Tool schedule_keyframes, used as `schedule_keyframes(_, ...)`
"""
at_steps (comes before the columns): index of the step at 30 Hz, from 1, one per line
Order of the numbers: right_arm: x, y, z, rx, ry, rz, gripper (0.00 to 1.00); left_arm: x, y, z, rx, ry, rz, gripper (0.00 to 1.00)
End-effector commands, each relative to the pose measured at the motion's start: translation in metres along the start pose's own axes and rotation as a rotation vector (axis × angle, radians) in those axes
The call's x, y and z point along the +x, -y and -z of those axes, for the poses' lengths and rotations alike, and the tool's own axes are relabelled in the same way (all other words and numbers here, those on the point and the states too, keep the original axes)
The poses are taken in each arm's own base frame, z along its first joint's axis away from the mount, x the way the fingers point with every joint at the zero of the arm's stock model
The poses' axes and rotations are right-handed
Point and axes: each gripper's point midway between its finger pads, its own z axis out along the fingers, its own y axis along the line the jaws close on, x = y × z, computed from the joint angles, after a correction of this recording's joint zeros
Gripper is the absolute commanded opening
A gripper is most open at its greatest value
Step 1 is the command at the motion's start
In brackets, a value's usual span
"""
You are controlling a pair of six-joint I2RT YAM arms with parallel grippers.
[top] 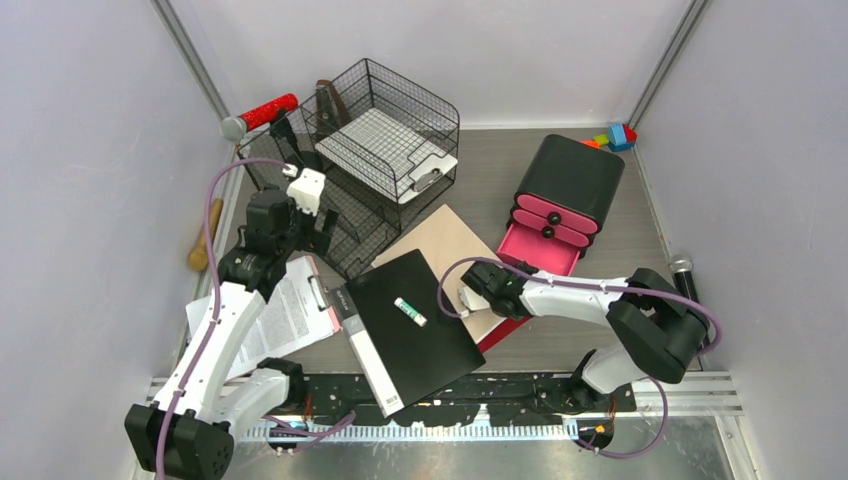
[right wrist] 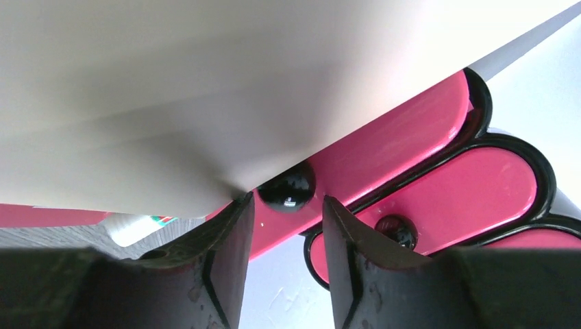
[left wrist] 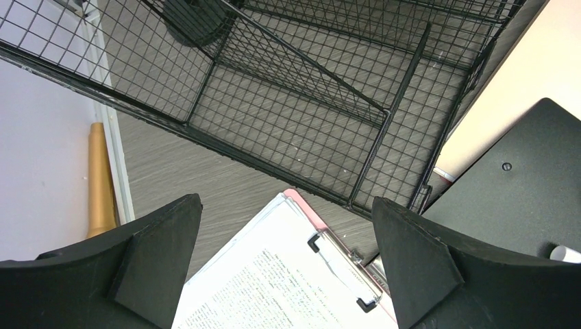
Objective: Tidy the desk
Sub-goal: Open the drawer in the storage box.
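Note:
The desk (top: pixel 620 225) is a grey wood-grain top. My left gripper (top: pixel 318 240) is wide open and empty. In the left wrist view, the left gripper (left wrist: pixel 284 205) hangs over the top of a pink clipboard with printed sheets (left wrist: pixel 294 274), just in front of the black wire-mesh rack (left wrist: pixel 308 116). My right gripper (top: pixel 468 300) sits at the edge of a tan board (top: pixel 445 245). In the right wrist view, the right gripper (right wrist: pixel 288 205) has a narrow gap and holds nothing. The black knob (right wrist: pixel 286 190) of a pink drawer front (right wrist: pixel 411 137) shows beyond its tips.
A black folder (top: pixel 415 325) carries a small white tube (top: pixel 410 312) beside the clipboard (top: pixel 290 315). The drawer unit (top: pixel 565 190) has its bottom drawer pulled out. A microphone (top: pixel 685 275) lies at the right, toy blocks (top: pixel 615 135) at the back, and a wooden handle (top: pixel 203 248) by the left wall.

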Motion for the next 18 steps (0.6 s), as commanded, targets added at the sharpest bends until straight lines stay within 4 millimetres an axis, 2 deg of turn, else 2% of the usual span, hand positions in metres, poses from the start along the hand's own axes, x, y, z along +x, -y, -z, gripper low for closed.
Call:
schedule_keyframes(1, -0.005, 0.022, 0.014, 0.076, 0.035, -0.127, 0.51, -0.017, -0.002, 0.006, -0.001, 0.066, 0.02, 0.99)
schedule_keyframes(10, -0.007, 0.048, 0.048, 0.087, 0.14, -0.429, 0.59, -0.017, -0.001, 0.005, 0.007, 0.067, 0.019, 0.99)
schedule_keyframes(14, -0.007, 0.05, 0.061, 0.044, 0.197, -0.596, 0.6, -0.017, -0.001, 0.005, 0.008, 0.066, 0.017, 0.99)
schedule_keyframes(18, 0.002, 0.046, 0.066, -0.029, 0.244, -0.784, 0.61, -0.016, 0.0, 0.005, 0.011, 0.067, 0.016, 0.99)
